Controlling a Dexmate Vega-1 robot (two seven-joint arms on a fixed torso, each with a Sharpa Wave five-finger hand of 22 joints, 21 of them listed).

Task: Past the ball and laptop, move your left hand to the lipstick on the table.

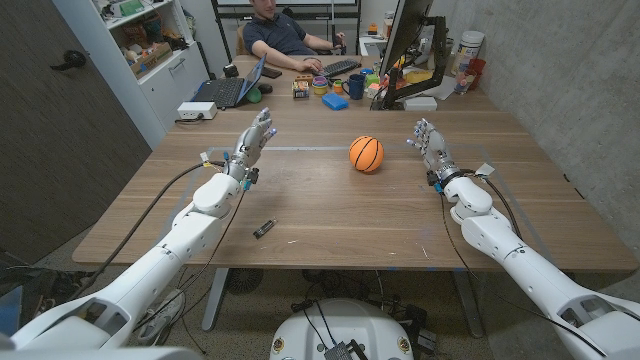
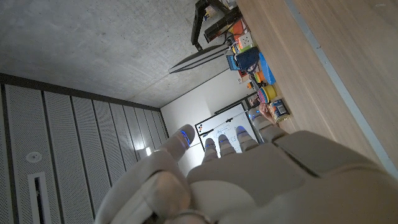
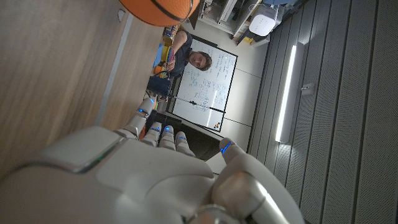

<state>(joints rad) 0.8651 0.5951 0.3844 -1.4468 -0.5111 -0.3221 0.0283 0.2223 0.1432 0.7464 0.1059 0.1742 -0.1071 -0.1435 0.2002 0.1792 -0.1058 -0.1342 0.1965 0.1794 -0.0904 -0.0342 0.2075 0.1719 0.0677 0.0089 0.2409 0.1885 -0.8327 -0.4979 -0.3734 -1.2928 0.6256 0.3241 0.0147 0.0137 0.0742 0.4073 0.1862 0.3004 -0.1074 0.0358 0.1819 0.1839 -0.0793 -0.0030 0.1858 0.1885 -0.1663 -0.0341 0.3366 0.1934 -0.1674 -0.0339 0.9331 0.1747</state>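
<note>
1. The left hand (image 1: 256,132) is hovering over the table (image 1: 330,215) with its fingers spread and nothing in them; the right hand (image 1: 430,142) is standing released too, fingers apart, on the far side of the ball (image 1: 366,154).
2. The lipstick (image 1: 264,229) is lying on the wood well nearer the robot than the left hand, at about six o'clock from it (a small dark tube, tilted on the diagonal, its end details too small to read).
3. The ball is sitting at roughly three o'clock from the left hand, and the laptop (image 1: 229,89) is resting near the table's back edge at about eleven o'clock, so both seem to be lying off the hand's direct line to the lipstick.
4. The step in hand is probably moving the left hand sideways toward nine o'clock, keeping the fingers loose and lifted off the wood.
5. The forearm is passing just beside the lipstick, so watching the arm as well as the fingers is likely mattering here; a brush could be rolling the tube away.
6. Slowing near the tube and lowering gently should be ending the reach cleanly.
</note>
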